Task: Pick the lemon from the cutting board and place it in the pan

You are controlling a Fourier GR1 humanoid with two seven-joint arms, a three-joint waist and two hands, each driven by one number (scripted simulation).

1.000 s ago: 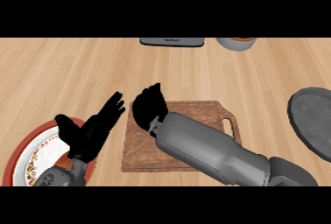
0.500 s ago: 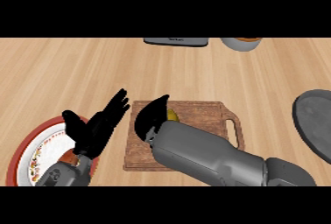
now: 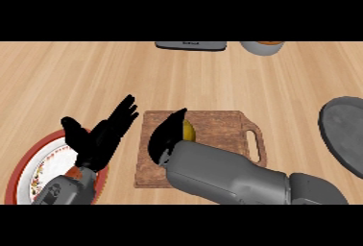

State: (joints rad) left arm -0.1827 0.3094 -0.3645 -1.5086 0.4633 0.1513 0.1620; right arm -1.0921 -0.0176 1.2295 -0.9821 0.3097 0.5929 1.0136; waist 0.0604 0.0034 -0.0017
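Can make out only a thin yellow sliver of the lemon (image 3: 188, 130), sitting in the left half of the cutting board (image 3: 220, 126). Rest of it covered by the right hand (image 3: 166, 137). Reading that hand as not yet grasping the lemon, black fingers open beside its left side. Reading the lemon as resting on the board. Can't see the underside of the hand, blocked by the wide grey right forearm (image 3: 227, 175), which also hides the board's lower middle.

Seeing the board as brown grainy wood, rectangular, rounded corners, 1 slot handle at the right end.

Noting the pan (image 3: 344, 132) at far right: dark grey, round, flat-looking, clipped by the view's edge, well apart from the lemon.

Reading the left hand (image 3: 99, 137) as released: fingers straight and spread, pointing up, just left of the board and over the upper right rim of a plate (image 3: 25, 166). Seeing that plate as round, red-rimmed, pale patterned centre, partly hidden by the left forearm and clipped at lower left.

Spotting 2 clipped things at the top: a flat grey box (image 3: 191, 45) and a rounded grey bowl (image 3: 264, 48). Can't identify either further.

Seeing the counter (image 3: 85, 72) as light, smooth wood planks.
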